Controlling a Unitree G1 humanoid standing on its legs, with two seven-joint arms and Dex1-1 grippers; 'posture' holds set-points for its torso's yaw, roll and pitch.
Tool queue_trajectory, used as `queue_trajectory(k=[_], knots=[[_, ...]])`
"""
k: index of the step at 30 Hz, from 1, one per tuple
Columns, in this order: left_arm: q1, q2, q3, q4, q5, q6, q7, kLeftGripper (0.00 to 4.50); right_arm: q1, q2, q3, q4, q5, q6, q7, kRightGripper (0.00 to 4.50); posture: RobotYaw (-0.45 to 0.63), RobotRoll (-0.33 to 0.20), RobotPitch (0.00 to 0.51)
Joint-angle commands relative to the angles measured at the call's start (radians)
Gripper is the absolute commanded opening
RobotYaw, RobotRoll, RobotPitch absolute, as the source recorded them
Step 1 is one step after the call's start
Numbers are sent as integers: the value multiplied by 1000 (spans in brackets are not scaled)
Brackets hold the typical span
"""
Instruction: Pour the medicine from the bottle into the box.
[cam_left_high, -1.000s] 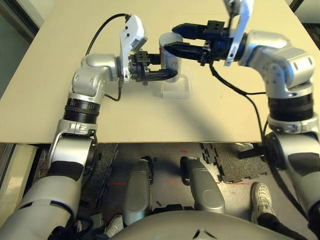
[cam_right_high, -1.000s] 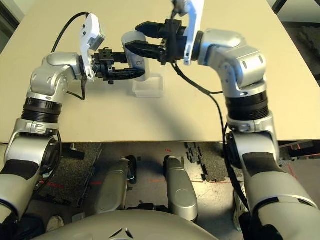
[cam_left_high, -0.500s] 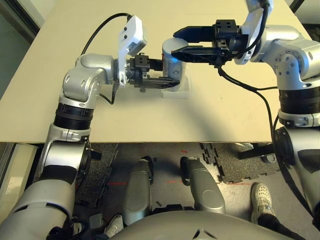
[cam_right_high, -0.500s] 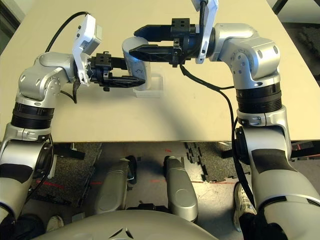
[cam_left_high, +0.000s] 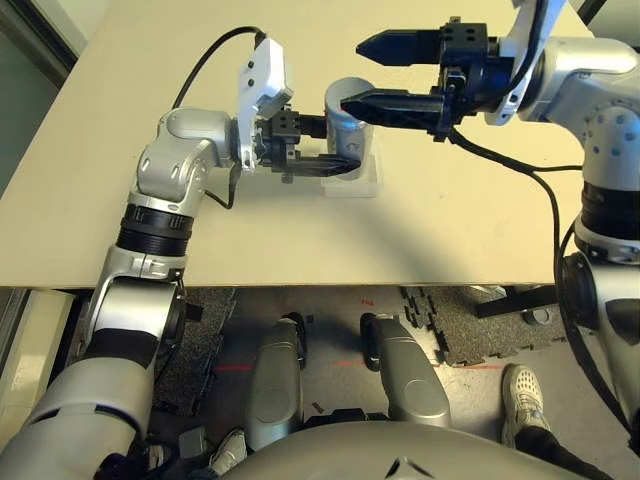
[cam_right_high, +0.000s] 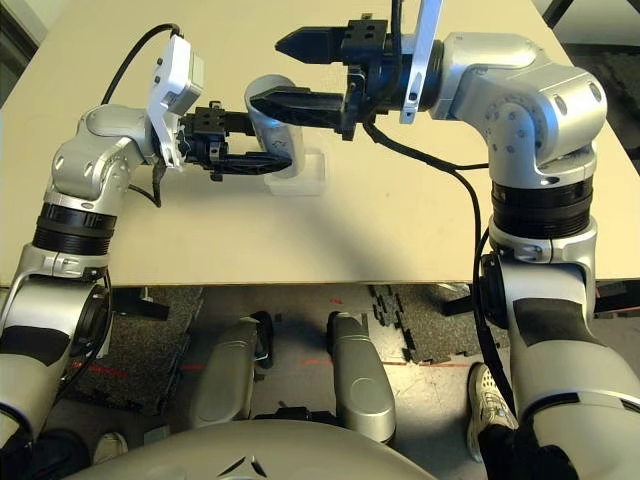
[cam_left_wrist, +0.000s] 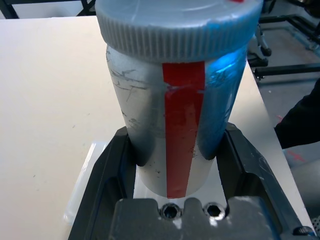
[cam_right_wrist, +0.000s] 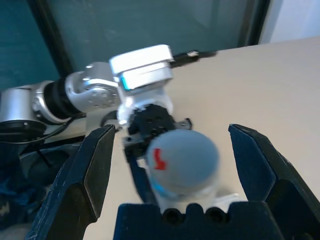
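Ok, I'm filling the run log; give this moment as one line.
left gripper: shut on bottle | right gripper: open at cap | cap: on | box: under bottle

A robotics lab: a bare beige desk (cam_left_high: 120, 120), black foam floor mats (cam_left_high: 455, 330), and a person's sneaker (cam_left_high: 522, 400) beside the robot.

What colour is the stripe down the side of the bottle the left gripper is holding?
Red, running lengthwise down the silver-grey bottle; clearest in the left wrist view, between the left gripper fingers.
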Motion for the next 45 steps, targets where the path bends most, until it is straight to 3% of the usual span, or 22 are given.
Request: queue_trajectory(k=[1, 12, 21, 37, 45], knots=[[-28, -8, -20, 34, 20, -31, -19, 2474, 7, 11, 3, -46, 22, 11, -26, 4500, -56, 0, 175], [-26, -20, -23, 13, 19, -21, -20, 2474, 5, 27, 94, 59, -149, -158, -55, 4500, -51, 0, 176], [-25, -20, -21, -14, 12, 1, -4, 2474, 13, 32, 94, 90, -163, -166, -49, 4500, -36, 0, 184], [-33, 8, -1, 54, 21, -26, 16, 2474, 167, -118, -93, -36, -72, -32, -121, 4500, -66, 0, 190], [-60, -9, -6, 132, 38, -68, 11, 2474, 137, -69, -90, -129, 22, 67, -173, 4500, -82, 0, 190]])
